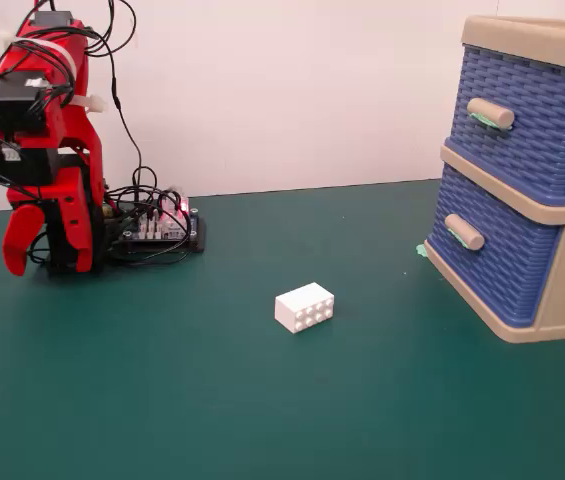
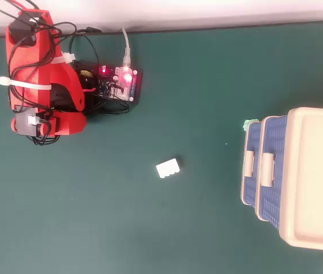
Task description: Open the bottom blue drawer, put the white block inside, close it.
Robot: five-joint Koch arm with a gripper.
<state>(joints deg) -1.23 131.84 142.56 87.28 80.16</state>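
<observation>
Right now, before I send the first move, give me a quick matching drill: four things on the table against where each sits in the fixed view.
Things:
1. white block
2. bottom blue drawer
3. red arm
4. circuit board

Places (fixed view):
A. far left, folded down near the wall
B. right edge, shut, under the identical upper drawer
C. lying alone on the green mat, near the middle
D. just right of the arm's base, among wires

Pairs: 1-C, 2-B, 3-A, 4-D
</observation>
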